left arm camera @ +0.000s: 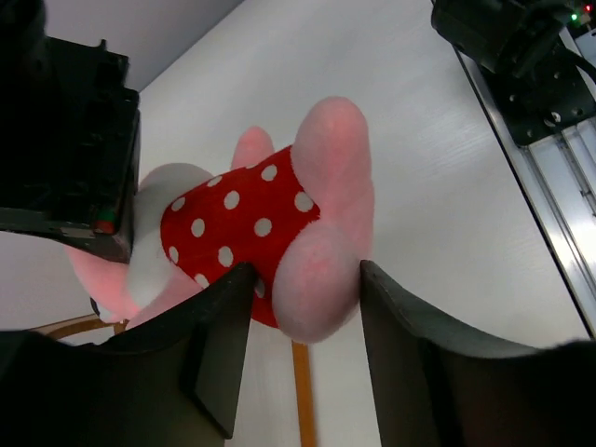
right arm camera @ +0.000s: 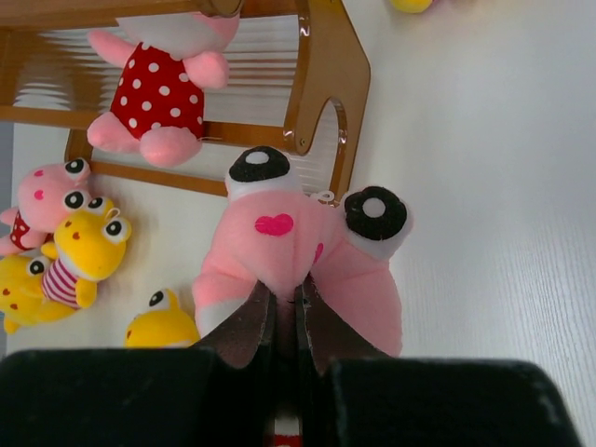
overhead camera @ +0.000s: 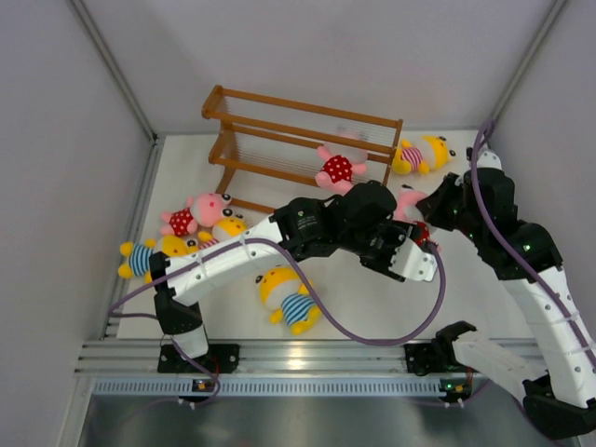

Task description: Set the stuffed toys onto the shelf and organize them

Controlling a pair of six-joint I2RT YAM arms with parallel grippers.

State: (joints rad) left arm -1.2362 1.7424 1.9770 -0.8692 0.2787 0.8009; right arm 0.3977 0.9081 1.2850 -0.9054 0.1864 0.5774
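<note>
My right gripper (right arm camera: 298,300) is shut on the head of a pink stuffed toy (right arm camera: 298,247), held just off the right end of the brown shelf (overhead camera: 298,140). My left gripper (left arm camera: 307,272) is open. Its fingers (left arm camera: 223,335) stand on either side of that toy's foot (left arm camera: 317,289), below the red white-dotted outfit. From above, both grippers meet at this toy (overhead camera: 410,200). Another pink dotted toy (overhead camera: 337,168) lies on a shelf tier. On the table lie a yellow toy (overhead camera: 421,154) right of the shelf and a blue-striped one (overhead camera: 289,298) at the front.
A cluster at the left holds a pink toy (overhead camera: 196,214), a yellow pink-striped toy (overhead camera: 228,226) and a yellow blue-striped toy (overhead camera: 149,256). The left arm (overhead camera: 242,256) stretches across the table's middle. White walls close the left, back and right sides.
</note>
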